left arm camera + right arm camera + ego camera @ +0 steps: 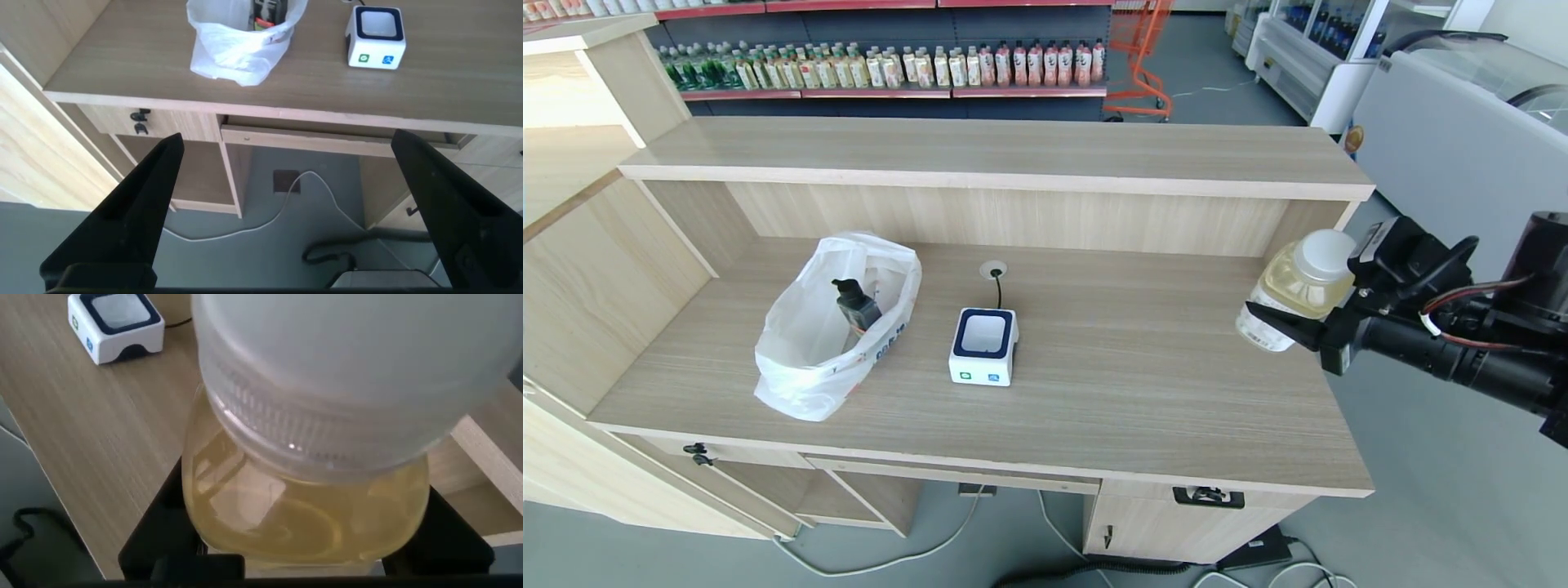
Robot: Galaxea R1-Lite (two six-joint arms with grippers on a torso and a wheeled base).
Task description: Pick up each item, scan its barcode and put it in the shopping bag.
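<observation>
right tool is gripping a bottle by the surface's right edge, well apart from the scanner; left tool is hanging open.

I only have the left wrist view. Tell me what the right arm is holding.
Observer: The right gripper is shut on a bottle of yellowish liquid with a white cap.
Operator: Say where that is relative to the scanner.
Observer: Far off to the right of the scanner, by the right end of the desk, not over the scanner.
Operator: Report what is in the bag.
Observer: A dark pump bottle sits inside the shopping bag, pump head up.
</observation>
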